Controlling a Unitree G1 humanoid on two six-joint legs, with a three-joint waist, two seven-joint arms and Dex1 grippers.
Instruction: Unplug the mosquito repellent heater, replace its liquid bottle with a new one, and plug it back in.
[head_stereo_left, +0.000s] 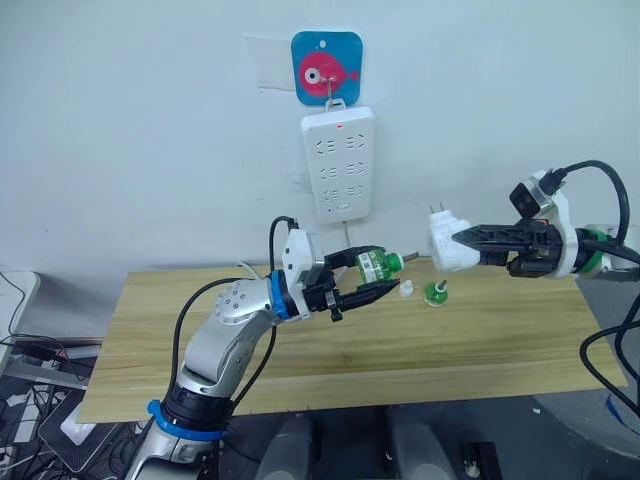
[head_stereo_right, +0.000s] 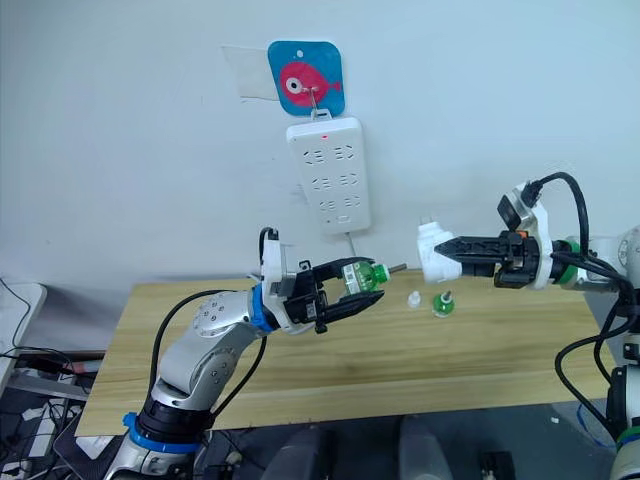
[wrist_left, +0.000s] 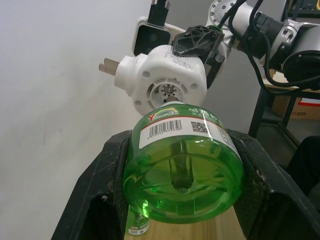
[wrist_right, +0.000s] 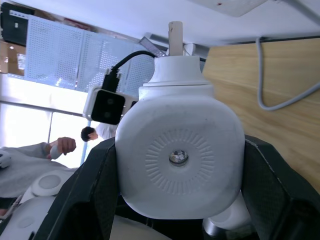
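Observation:
My left gripper (head_stereo_left: 376, 272) is shut on the new bottle (head_stereo_left: 371, 264), a small green one lying sideways above the table with its bare wick pointing right. The left wrist view shows the bottle's round base (wrist_left: 182, 172) between my black fingers (wrist_left: 95, 190). My right gripper (head_stereo_left: 463, 245) is shut on the white mosquito repellent heater (head_stereo_left: 445, 245), held in the air with its prongs up. The heater's round bottle socket (wrist_left: 167, 91) faces the bottle. A small gap separates the wick tip from the heater.
A white power strip (head_stereo_left: 338, 165) hangs on the wall under a blue fish sticker (head_stereo_left: 326, 68). On the wooden table (head_stereo_left: 300, 350) below the heater stand another small green bottle (head_stereo_left: 436, 292) and a loose white cap (head_stereo_left: 406, 291). A person (wrist_right: 47, 152) appears in the background.

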